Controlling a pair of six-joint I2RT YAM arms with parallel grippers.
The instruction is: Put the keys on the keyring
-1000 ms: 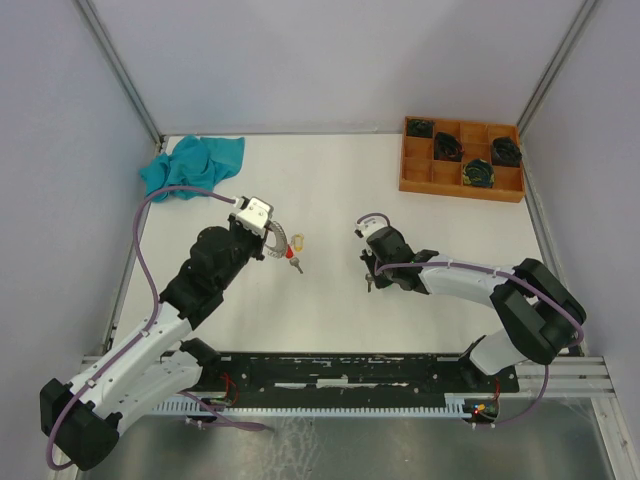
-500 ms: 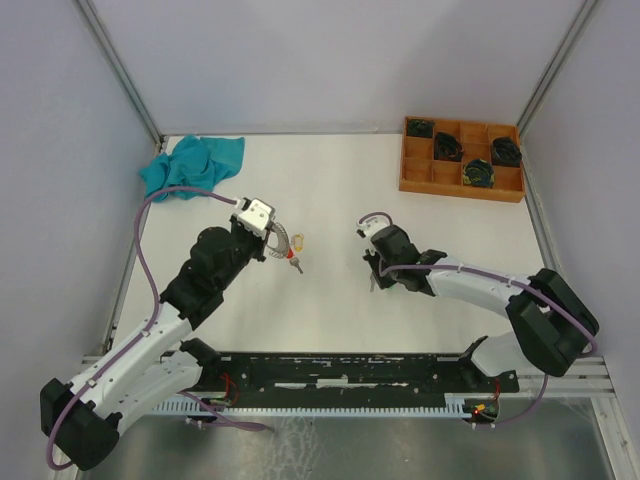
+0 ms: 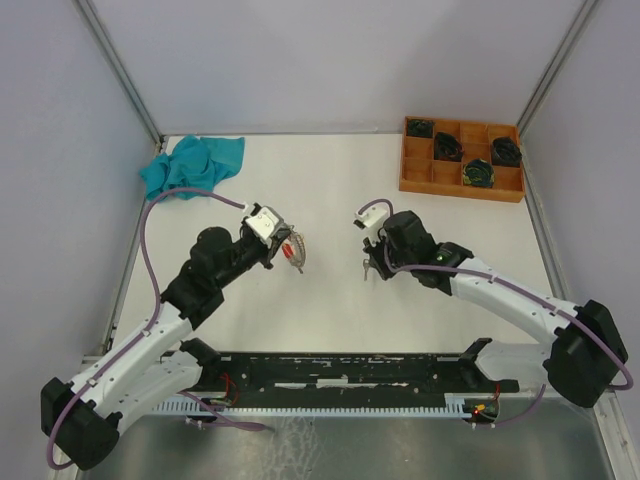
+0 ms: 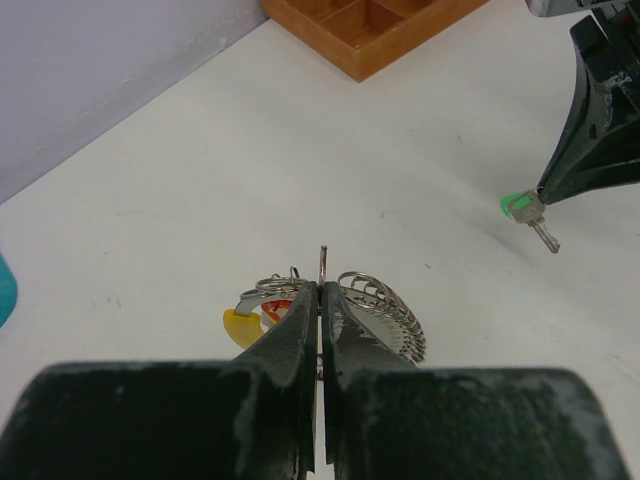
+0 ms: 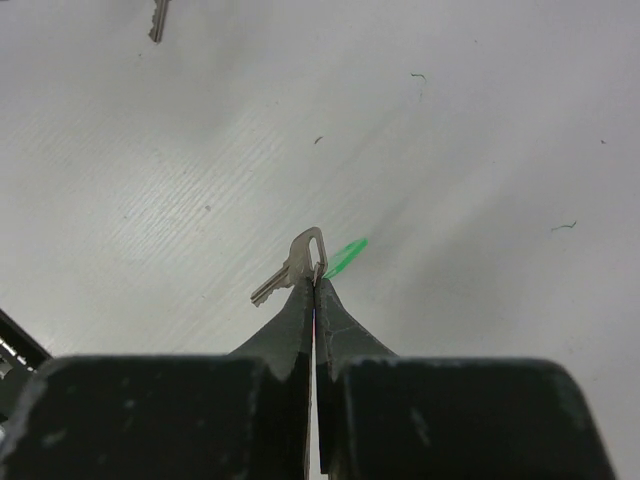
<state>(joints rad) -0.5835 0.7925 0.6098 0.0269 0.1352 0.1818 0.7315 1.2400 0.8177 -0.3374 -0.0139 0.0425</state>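
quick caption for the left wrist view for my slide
Left gripper shut on the keyring; ahead and to the right, the right gripper holds the green-tagged key.

Colours only:
- bench [image 3: 330,190]: white, a few dark specks in the wrist views
- left claw [image 4: 320,292] and right claw [image 5: 314,285]: matte black
- keyring [image 4: 388,312]: silvery-grey, ribbed
- yellow tag [image 4: 240,326] and red tag [image 4: 279,306]: both beside the keyring
- key [image 5: 292,268]: bare silver metal, with a bright green tag [image 5: 345,257]
- key on the keyring: silver too
- cloth [image 3: 192,165]: teal
- tray [image 3: 460,186]: orange-brown wood
- coils [image 3: 478,173] in the tray: black with green marks
- arms [image 3: 500,290]: white shells, black joints
- cables [image 3: 140,250]: lilac
- rail [image 3: 350,365] at the near edge: black
- walls [image 3: 330,60]: pale lilac-grey
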